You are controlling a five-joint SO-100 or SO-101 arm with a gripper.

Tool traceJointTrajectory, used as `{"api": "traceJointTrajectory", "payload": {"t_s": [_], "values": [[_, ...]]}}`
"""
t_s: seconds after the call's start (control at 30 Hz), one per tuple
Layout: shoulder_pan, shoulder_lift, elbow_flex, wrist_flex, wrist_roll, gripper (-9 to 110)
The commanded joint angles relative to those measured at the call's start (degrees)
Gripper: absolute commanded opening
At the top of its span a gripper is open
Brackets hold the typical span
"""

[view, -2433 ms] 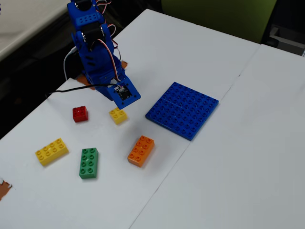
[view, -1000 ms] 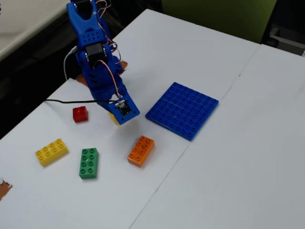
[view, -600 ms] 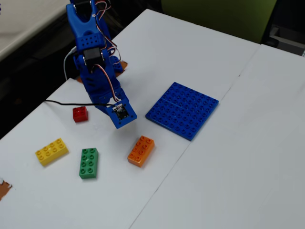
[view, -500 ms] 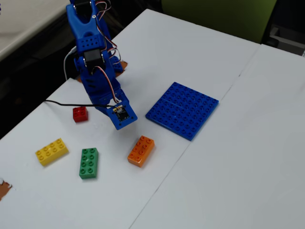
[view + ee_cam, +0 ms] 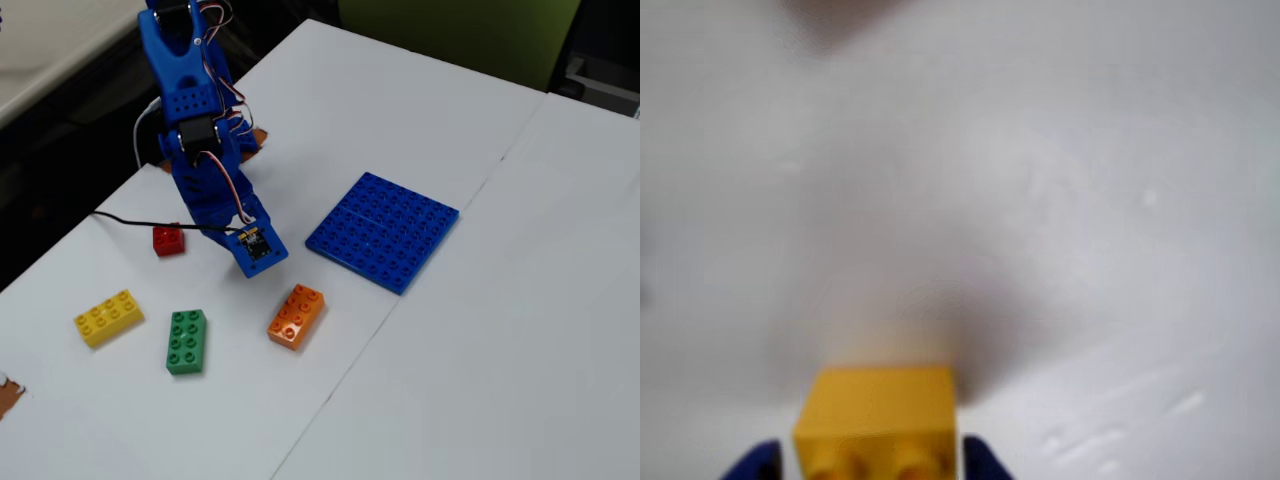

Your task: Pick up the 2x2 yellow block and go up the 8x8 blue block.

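In the wrist view the 2x2 yellow block (image 5: 878,425) sits at the bottom edge between the two blue tips of my gripper (image 5: 875,468), which press on its left and right sides. The picture is blurred and white table shows beyond it, with a brownish corner of something at the top edge. In the fixed view my blue arm (image 5: 200,150) leans down over the table's left part; its wrist camera (image 5: 255,245) hides the jaws and the yellow block. The 8x8 blue block (image 5: 382,230) lies flat on the table to the right of the arm, apart from it.
A red 2x2 brick (image 5: 168,240) lies just left of the arm. A long yellow brick (image 5: 108,317), a green brick (image 5: 186,341) and an orange brick (image 5: 296,315) lie nearer the front. A black cable (image 5: 130,222) runs from the arm.
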Motion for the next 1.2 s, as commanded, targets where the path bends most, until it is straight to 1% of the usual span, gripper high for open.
{"api": "traceJointTrajectory", "payload": {"t_s": [0.0,0.37,0.4,0.5,0.57,0.9,1.0,1.17], "values": [[0.44,0.97,0.26,-0.88,-0.35,22],[-0.44,1.58,1.67,-0.97,0.18,22],[-0.53,1.67,1.67,-0.97,0.18,19],[-0.7,1.67,1.76,-1.05,0.62,5],[-0.79,1.76,1.76,-1.32,0.88,0],[-1.93,3.43,-0.88,-2.02,2.99,0],[-2.99,3.69,-6.5,2.29,4.04,0],[-5.36,0.53,-23.03,15.64,5.54,0]]}}
